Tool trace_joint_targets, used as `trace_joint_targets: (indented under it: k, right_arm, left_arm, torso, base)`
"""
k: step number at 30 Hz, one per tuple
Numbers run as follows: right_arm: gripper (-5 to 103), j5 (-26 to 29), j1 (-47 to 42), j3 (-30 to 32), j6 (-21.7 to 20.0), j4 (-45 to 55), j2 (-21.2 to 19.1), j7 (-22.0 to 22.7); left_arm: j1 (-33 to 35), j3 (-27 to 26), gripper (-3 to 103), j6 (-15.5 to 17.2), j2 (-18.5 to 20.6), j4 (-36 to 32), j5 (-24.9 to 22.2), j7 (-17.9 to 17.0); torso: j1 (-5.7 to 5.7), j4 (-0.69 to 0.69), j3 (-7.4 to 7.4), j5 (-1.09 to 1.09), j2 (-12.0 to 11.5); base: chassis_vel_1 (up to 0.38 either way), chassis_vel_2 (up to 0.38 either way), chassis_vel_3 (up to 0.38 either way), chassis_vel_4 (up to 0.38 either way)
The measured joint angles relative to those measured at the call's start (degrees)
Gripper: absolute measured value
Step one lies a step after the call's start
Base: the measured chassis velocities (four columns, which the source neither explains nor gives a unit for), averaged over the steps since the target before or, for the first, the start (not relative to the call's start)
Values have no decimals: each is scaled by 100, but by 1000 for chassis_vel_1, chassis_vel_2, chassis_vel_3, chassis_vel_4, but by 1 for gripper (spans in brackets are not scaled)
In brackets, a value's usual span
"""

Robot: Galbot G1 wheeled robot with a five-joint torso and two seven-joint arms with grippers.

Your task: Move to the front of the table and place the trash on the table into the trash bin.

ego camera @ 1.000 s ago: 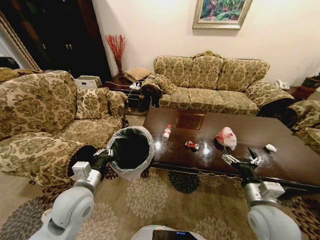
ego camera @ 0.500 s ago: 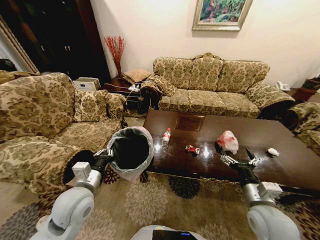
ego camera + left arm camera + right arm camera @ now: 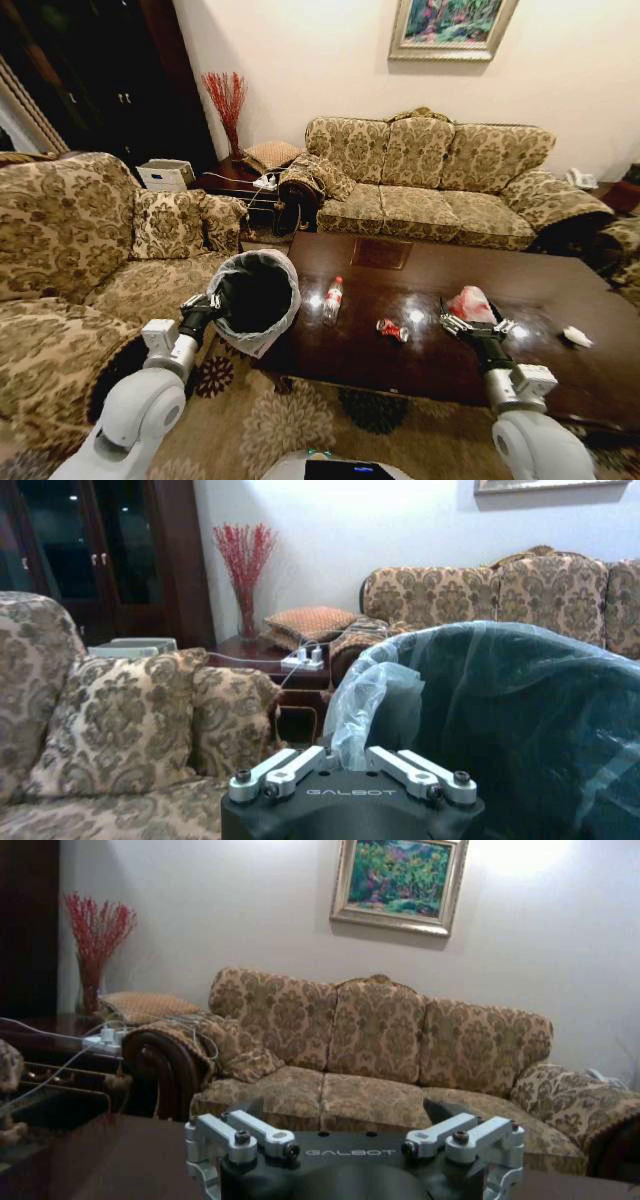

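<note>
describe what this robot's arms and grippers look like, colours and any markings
Both arms have rounded, glossy white shells, each with a boxy white module at the wrist, then turn black toward the hand. The left gripper and right gripper have black bodies with silver-grey metal finger linkages fastened by dark bolts. Each wrist view shows "GALBOT" in pale letters on the black gripper body. No loose cables are visible.

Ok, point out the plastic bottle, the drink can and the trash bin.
plastic bottle (image 3: 332,300): head view, on its red label.
drink can (image 3: 389,328): head view, on its middle.
trash bin (image 3: 262,261): head view, on the bag liner at its far rim.
</note>
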Motion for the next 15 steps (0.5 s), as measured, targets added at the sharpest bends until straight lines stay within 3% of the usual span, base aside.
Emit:
trace_joint_targets:
  k: [8, 15]
  right_arm:
    - [100, -2, 1, 1, -1, 0, -1, -1]
    - [100, -2, 4, 1, -3, 0, -1, -1]
  left_arm:
    - [0, -1, 3, 2, 0, 1, -3, 0]
    - [0, -1, 3, 5, 2, 2, -6, 0]
  torso:
    - [0, 1, 0, 0, -1]
    - [6, -1, 2, -1, -6]
  base:
    - [-214, 206, 206, -223]
    - [-106, 98, 96, -97]
